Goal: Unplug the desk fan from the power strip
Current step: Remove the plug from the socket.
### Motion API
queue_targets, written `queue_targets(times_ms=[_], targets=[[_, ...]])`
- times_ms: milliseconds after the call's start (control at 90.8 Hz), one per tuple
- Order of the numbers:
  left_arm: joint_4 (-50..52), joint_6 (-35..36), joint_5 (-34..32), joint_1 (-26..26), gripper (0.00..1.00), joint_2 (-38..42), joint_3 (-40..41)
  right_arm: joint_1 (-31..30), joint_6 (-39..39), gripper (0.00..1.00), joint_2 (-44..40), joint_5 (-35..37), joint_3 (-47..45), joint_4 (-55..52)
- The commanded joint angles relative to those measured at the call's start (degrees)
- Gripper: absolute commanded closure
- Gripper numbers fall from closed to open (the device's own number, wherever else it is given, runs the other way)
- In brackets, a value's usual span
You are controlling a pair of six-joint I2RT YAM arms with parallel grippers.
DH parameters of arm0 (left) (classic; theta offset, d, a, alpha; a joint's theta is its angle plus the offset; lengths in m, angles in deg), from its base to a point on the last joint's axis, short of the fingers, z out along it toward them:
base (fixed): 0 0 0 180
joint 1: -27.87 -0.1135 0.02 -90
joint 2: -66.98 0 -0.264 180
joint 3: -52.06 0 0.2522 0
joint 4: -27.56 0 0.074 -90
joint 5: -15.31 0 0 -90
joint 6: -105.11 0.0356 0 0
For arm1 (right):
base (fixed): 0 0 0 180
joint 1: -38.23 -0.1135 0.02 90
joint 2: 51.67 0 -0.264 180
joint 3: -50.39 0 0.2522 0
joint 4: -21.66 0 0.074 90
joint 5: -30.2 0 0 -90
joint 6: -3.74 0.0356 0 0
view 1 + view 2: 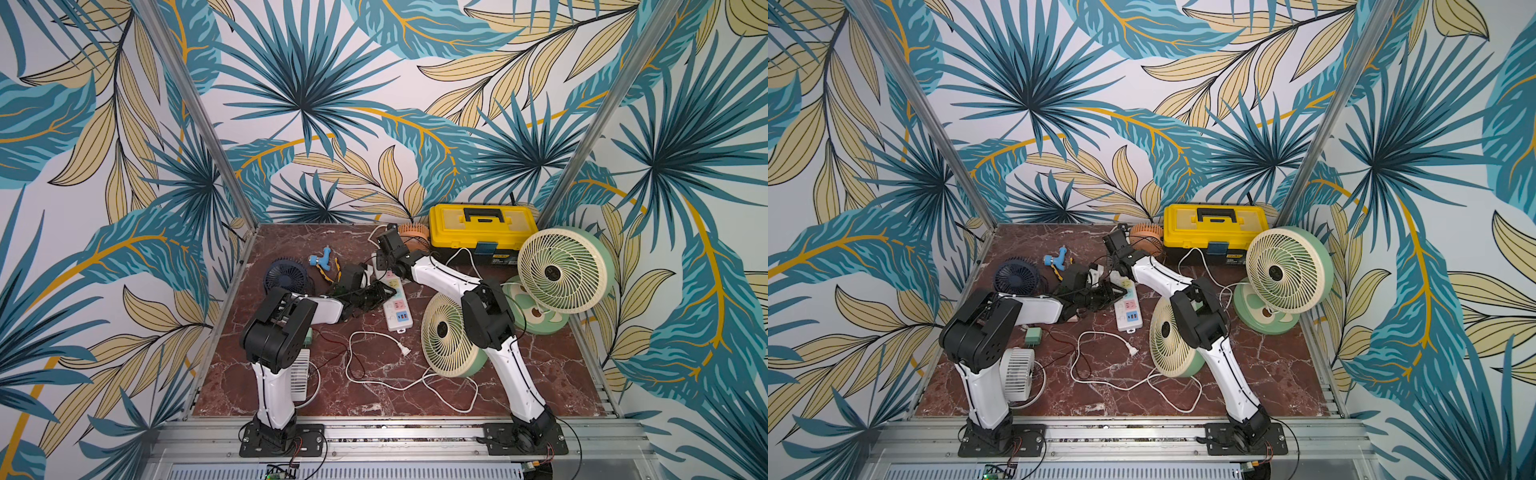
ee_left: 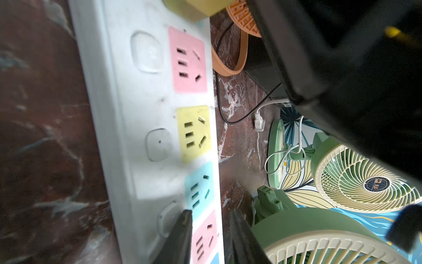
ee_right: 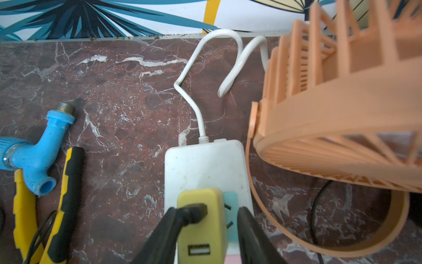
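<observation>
**Right gripper straddles the yellow adapter at the far end of the strip**

The power strip (image 1: pixel 398 321) lies lengthwise near the middle of the marble bench (image 1: pixel 291 399), between the two arms. Its white cord (image 3: pixel 198 98) leaves the far end in loops toward the back wall. In the left wrist view its face shows pink, yellow, blue and pink sockets in a row, each with a rounded white button beside it.

A yellow adapter (image 3: pixel 203 228) is plugged in at the strip's far end, over a blue socket. It has an empty USB port on its upper face and a black plug (image 3: pixel 193 211) in the same face.

The right gripper (image 3: pixel 209 210) is set over this adapter with its jaws apart. One finger touches the black plug. The other stands clear of the adapter, with a strip of blue socket showing between them, so nothing is clamped.

The left gripper (image 2: pixel 211 212) is low over the strip's near half. Its jaws are narrowly parted, one finger on the white face and one at the strip's edge, a pink socket between them. It holds nothing.

An orange fan (image 3: pixel 331 137) stands just beside the strip's far end. A blue pipe fitting (image 3: pixel 38 150) and yellow-and-black pliers (image 3: pixel 66 194) lie on the other side.

A yellow toolbox (image 1: pixel 482 228) sits at the back. Its front label is too small to read, as is the hub badge of the green fan (image 2: pixel 374 182).
</observation>
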Motion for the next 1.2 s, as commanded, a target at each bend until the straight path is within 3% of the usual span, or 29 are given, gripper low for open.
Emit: queue_targets(times_ms=[0, 386, 573, 749, 1036, 1190], targets=[[3.02, 0.26, -1.23, 0.25, 0.67, -1.58, 1.33, 0.01, -0.68, 0.59, 1.59, 0.18, 0.85, -2.11], [7.96, 1.04, -3.26, 0.20, 0.67, -1.95, 0.27, -0.93, -3.21, 0.83, 0.76, 2.97, 1.13, -3.06], [9.21, 1.27, -4.06, 0.27, 0.67, -2.65, -0.33, -2.06, -3.85, 0.84, -0.87, 4.86, 0.97, -4.14], [10.00, 1.57, -4.72, 0.26, 0.67, -2.65, -0.34, -0.51, 0.12, 0.85, -4.05, 1.20, -3.79, -0.48], [12.09, 2.87, -6.06, 0.21, 0.67, -2.34, -0.82, -3.12, -2.33, 0.86, -3.60, 8.24, 0.16, -5.19], [13.20, 3.29, -6.89, 0.22, 0.67, -2.07, -0.87, -2.44, -0.61, 0.87, -5.17, 3.93, -3.39, -2.19]])
